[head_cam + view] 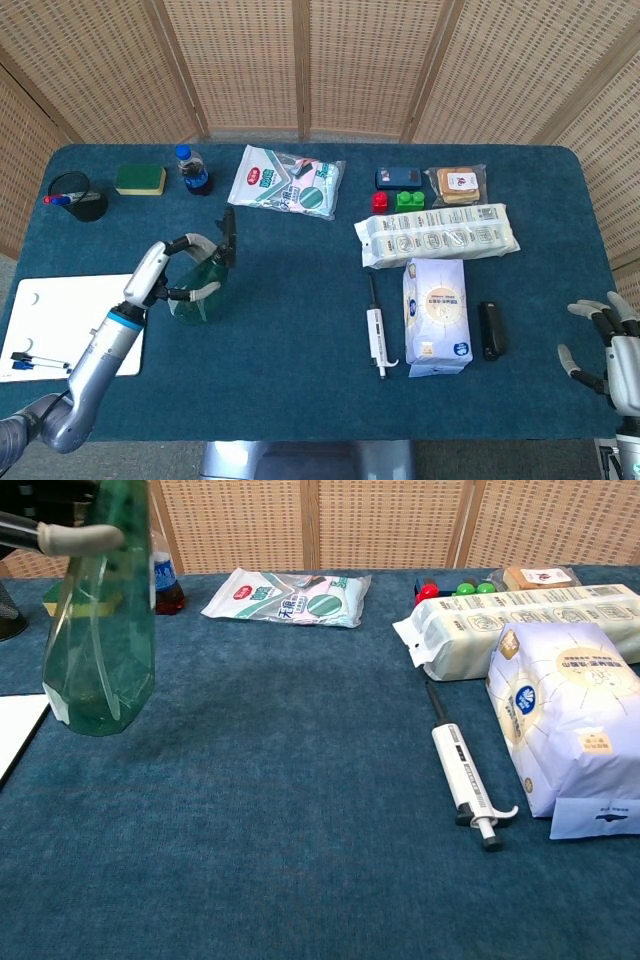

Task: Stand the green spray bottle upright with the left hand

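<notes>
The green spray bottle [195, 295] is close to upright at the table's left, its black trigger head [228, 238] on top. My left hand [158, 272] grips its upper body from the left side. In the chest view the bottle [100, 640] fills the top left, with one of the hand's fingers [68, 537] wrapped round its neck. Its base is at the blue cloth or just above it; I cannot tell whether it touches. My right hand [608, 350] hangs off the table's right front corner, fingers spread, holding nothing.
A whiteboard [70, 315] with markers lies just left of the bottle. A cola bottle [190, 170], sponge [140, 179] and pen cup [75, 197] stand behind it, a wipes pack [288, 182] further right. A pipette [465, 780] and white bag [560, 710] lie to the right.
</notes>
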### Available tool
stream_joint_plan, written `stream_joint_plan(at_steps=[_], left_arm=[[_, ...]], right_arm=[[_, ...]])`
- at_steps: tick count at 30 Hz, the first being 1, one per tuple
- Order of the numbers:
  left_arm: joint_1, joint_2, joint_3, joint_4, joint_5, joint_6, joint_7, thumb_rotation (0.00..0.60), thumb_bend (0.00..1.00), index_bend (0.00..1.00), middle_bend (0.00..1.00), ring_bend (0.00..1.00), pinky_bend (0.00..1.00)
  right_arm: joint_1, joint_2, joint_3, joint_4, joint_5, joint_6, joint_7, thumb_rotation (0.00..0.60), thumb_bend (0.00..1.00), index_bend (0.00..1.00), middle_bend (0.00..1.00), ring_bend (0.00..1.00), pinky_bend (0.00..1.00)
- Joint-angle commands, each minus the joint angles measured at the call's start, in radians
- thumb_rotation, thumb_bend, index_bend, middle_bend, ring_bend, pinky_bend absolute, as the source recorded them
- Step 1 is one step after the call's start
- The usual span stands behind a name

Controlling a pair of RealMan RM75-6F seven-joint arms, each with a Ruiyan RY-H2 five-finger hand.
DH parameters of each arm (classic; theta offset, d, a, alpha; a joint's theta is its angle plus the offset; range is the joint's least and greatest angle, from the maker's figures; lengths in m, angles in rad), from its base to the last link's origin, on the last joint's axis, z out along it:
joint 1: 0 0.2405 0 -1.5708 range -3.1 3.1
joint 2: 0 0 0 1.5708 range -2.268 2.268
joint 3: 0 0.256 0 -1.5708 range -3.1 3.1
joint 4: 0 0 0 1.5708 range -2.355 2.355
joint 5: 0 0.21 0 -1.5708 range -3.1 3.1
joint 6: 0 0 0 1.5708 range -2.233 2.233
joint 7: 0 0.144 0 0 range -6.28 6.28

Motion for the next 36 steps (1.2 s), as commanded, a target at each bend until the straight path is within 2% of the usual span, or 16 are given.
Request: stream_joint_plan(at_steps=[1,7,11,25,36], left_arm=[[0.035,-0.002,-0.013,0.059,-0.028,-0.013,-0.185,0.600,0.31,0.48,0.46,0.44,0.59],[0.036,-0.031,-0.007,0.137,-0.001,-0.033,-0.376,0.600,0.31,0.46,0.44,0.41,0.58],[0.030,-0.074,-0.006,0.208,0.029,-0.019,-0.445,0.600,0.31,0.47,0.43,0.40,0.57],[0.040,-0.223,-0.008,0.318,0.122,0.169,-0.330,0.600,0.31,0.46,0.42,0.38,0.57],[0.059,-0.303,0.029,0.385,0.132,0.204,-0.352,0.600,0.31,0.46,0.41,0.38,0.57]], right_arm=[[0.001,-0.001,0.000,-0.004,0.001,-0.001,-0.003,0.600,0.38,0.30,0.29,0.10,0.16],[0.004,-0.001,0.002,-0.013,0.004,-0.003,-0.012,0.600,0.38,0.30,0.29,0.10,0.16],[0.004,0.001,0.003,-0.021,0.006,-0.001,-0.017,0.600,0.38,0.30,0.29,0.10,0.16],[0.004,-0.002,0.005,-0.022,0.014,0.002,-0.008,0.600,0.38,0.30,0.29,0.10,0.16],[0.001,0.000,0.005,-0.019,0.019,0.001,0.019,0.600,0.38,0.30,0.30,0.10,0.16]])
